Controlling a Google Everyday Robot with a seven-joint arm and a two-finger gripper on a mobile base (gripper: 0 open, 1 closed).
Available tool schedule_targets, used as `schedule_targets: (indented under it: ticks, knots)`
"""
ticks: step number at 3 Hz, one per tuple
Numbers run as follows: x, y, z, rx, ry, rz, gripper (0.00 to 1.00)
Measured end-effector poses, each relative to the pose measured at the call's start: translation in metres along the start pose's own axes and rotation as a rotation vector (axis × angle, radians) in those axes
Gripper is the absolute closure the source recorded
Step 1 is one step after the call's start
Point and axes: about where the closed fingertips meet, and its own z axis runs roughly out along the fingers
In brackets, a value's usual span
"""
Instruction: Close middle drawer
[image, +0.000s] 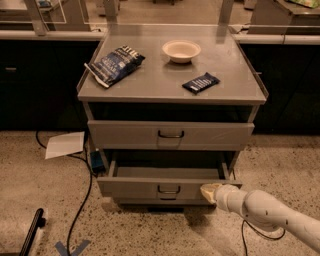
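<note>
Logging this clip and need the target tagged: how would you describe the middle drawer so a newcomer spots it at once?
Find the grey metal cabinet in the centre, with a bowl on top. Under its closed upper drawer sits the middle drawer. It alone is pulled out, showing its shallow tray, and the gripper is at the right end of its front panel.

matt metal middle drawer (135, 188), smooth plastic hand (206, 190) at its front.
</note>
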Motion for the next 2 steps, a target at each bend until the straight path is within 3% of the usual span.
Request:
schedule_targets:
  ticks: [2]
  knots:
    - [-0.015, -0.024, 0.034, -0.03, -0.049, -0.022, 1.0]
